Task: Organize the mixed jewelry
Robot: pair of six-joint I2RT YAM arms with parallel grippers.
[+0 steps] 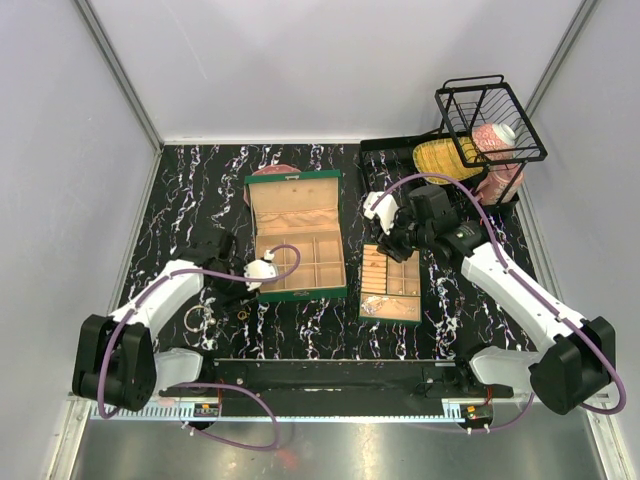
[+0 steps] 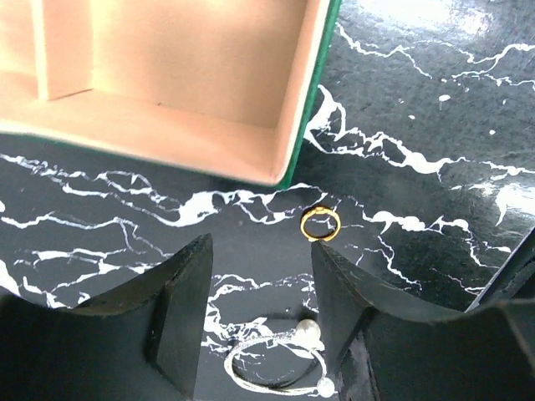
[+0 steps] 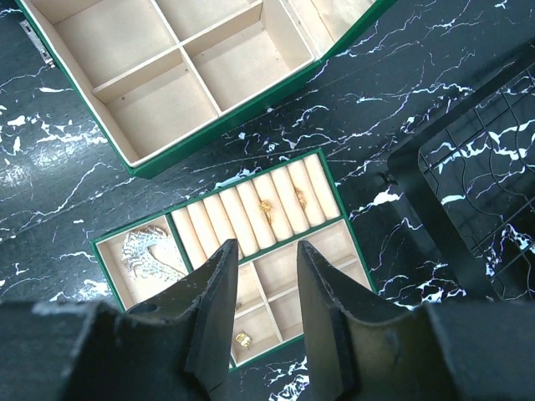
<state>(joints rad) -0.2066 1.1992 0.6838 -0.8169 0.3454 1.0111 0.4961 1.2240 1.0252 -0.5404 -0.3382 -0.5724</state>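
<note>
Here they are: the white-shelled left arm (image 1: 165, 290) and its twin, the white-shelled right arm (image 1: 520, 290), each growing from a chunky black rounded shoulder joint (image 1: 105, 365) at the near edge of the black marbled table (image 1: 200, 180), each trailing a thin purple cable (image 1: 430, 176). Up close, the left gripper (image 2: 261, 259) has broad, matte black wedge-shaped fingers (image 2: 180, 309) with scuffed edges. The right gripper (image 3: 267, 251) wears the same tapering black fingers (image 3: 217, 309).

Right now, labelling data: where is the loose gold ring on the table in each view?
Top external: loose gold ring, just below the green box, off its near-left corner.
Left wrist: mid-frame, just off the box's corner.
Right wrist: not in it.
Shared landmark: the green box.
</note>
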